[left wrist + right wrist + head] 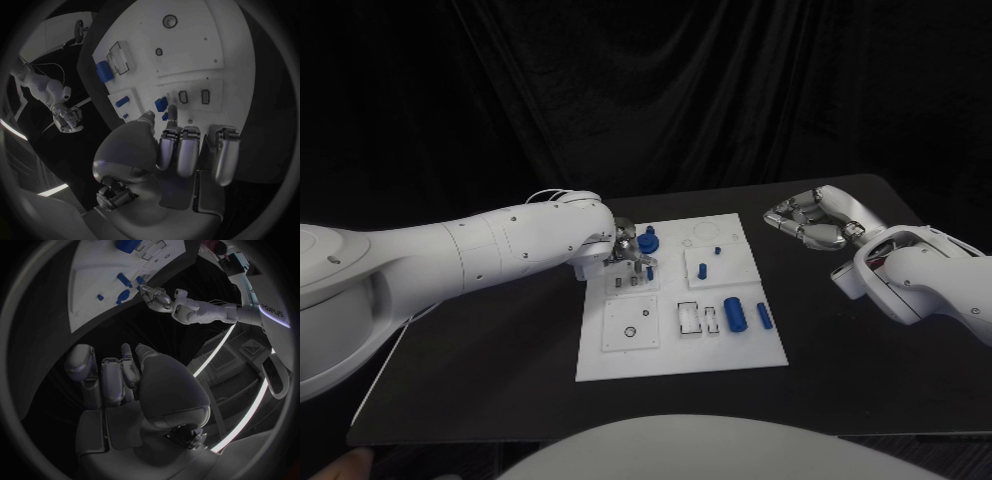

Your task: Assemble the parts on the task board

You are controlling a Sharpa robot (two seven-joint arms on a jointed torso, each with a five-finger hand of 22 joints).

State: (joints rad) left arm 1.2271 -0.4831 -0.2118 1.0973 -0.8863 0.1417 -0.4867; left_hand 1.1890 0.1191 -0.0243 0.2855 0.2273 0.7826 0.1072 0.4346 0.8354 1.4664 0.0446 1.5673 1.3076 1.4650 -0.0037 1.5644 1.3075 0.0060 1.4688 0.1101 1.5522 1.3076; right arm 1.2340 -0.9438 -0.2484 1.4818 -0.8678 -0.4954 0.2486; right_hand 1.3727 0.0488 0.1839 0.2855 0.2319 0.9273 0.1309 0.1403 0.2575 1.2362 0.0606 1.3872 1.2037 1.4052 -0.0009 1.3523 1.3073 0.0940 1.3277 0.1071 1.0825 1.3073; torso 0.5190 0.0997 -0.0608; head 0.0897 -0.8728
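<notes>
Head view: left hand down on the board, right hand off to the side.
The left hand [629, 258] sits over the far left part of the task board [678, 352], its fingers at a blue part [648, 240]; whether they grip it I cannot tell from here. More blue parts [734, 313] lie toward the board's near right. The right hand [815, 221] hangs over the black table [862, 370] just off the board's far right corner, fingers curled in, nothing in them. Left wrist view: fingers [169, 146] reach to a small blue part [161, 104] on the board, touching or just beside it. Right wrist view: the right hand's fingers [106, 380] are folded, holding nothing, with the board [94, 290] well apart.
</notes>
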